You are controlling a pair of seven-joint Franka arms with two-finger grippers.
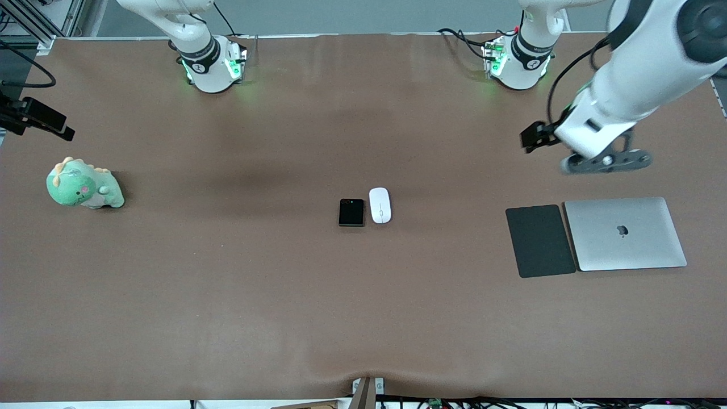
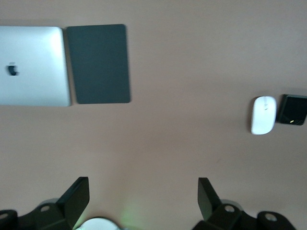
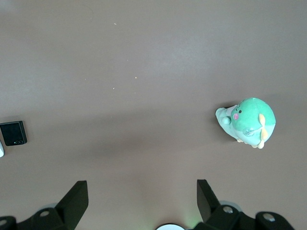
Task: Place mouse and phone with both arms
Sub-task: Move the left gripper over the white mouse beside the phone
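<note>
1. The left hand point(image 2: 143, 201) hangs in the air over bare worktop point(image 1: 227, 295) toward the left arm's end, high up and beyond the edge of the laptop point(image 1: 625, 233) that lies farther from the front camera. Its two fingers point(image 2: 76, 196) stand wide apart with nothing between them.
2. The right hand point(image 3: 142, 201) is at the left edge of the front view; its wrist view shows its fingers point(image 3: 76, 197) also spread wide and empty, over bare worktop toward the right arm's end.
3. A closed silver laptop lies flat near the left hand, with a dark grey pad point(image 1: 540, 241) just beside it on the side toward the middle of the worktop.
4. The mouse point(image 1: 380, 205) lies flat near the middle of the worktop, well apart from the pad and from both hands.
5. The phone point(image 1: 351, 212) lies just beside the mouse, on the side toward the right arm's end; whether they touch I cannot tell.
6. A green plush dinosaur point(image 1: 83, 186) sits at the right arm's end of the worktop, well apart from the phone.
</note>
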